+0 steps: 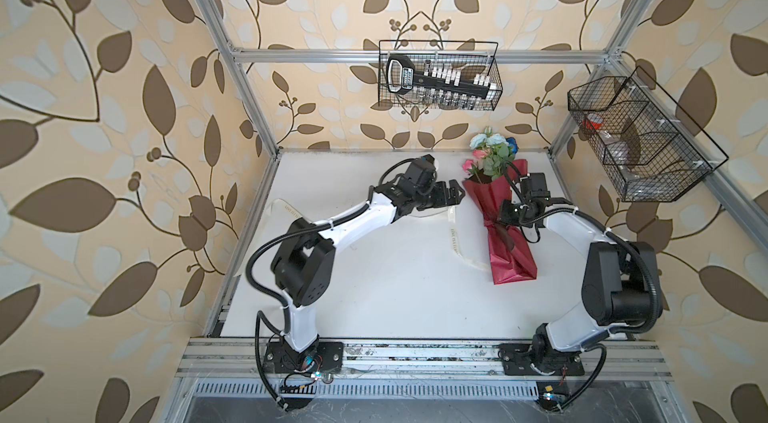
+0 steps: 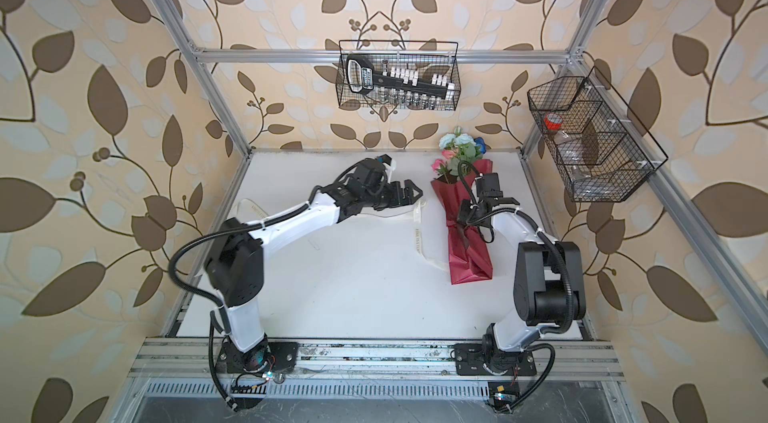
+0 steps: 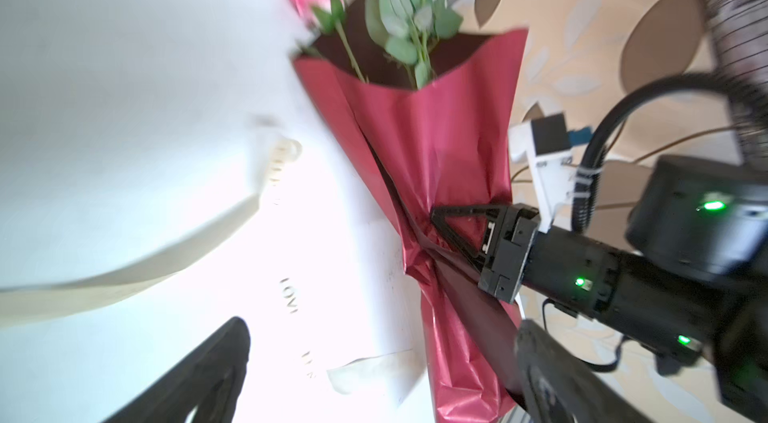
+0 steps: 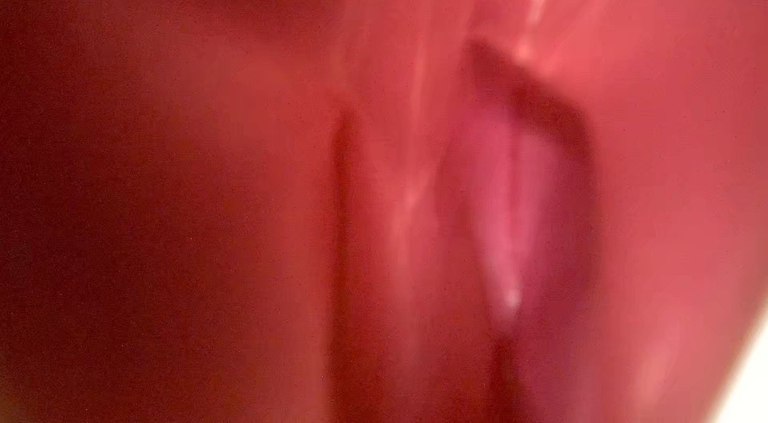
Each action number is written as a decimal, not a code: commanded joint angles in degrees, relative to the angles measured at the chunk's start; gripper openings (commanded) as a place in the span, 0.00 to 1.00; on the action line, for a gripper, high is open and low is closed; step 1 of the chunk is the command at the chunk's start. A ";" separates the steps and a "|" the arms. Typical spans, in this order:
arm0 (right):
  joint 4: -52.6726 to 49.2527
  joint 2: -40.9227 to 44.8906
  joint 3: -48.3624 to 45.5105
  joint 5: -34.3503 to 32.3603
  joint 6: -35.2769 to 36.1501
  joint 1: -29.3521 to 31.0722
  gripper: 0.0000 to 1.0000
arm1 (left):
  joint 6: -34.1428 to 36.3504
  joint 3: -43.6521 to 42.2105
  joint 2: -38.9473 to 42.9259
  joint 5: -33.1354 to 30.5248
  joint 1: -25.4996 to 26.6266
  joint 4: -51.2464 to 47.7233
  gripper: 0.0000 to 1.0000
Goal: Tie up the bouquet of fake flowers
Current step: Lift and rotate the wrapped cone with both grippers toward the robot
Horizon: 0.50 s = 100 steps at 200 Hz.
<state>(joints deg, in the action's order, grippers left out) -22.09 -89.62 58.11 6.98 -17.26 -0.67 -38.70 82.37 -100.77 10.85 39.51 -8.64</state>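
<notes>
The bouquet of fake flowers (image 1: 492,152) (image 2: 459,148) (image 3: 399,5) lies at the back right of the table, its pink and pale-blue blooms sticking out of a shiny red wrap (image 1: 488,196) (image 3: 436,138). My right gripper (image 1: 498,224) (image 2: 462,222) (image 3: 436,221) is shut on the wrap's pinched waist. The right wrist view shows only blurred red wrap (image 4: 374,192). My left gripper (image 1: 451,194) (image 2: 413,194) (image 3: 382,323) hovers open and empty just left of the wrap's upper part. A cream printed ribbon (image 1: 453,234) (image 2: 417,234) (image 3: 124,275) lies on the table under it.
The white table (image 1: 395,283) is fenced by aluminium posts. A wire basket (image 1: 440,76) with a socket set hangs on the back wall. Another wire basket (image 1: 640,142) hangs on the right wall. The ribbon loops left towards the table's edge (image 1: 286,204).
</notes>
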 commanded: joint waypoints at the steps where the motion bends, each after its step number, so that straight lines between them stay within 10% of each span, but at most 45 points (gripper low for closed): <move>1: 3.87 3.94 -2.66 8.16 -3.31 0.12 0.00 | 2.41 -7.39 7.09 -9.02 -0.67 -1.34 0.99; 100: 16.49 6.91 -3.52 9.64 -20.84 14.68 0.00 | 1.36 -29.90 34.50 -27.09 -4.70 -8.25 0.99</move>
<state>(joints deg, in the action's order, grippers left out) -11.27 -82.56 52.93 18.37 -32.05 8.78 -37.50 54.43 -73.41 -8.21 34.81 -14.66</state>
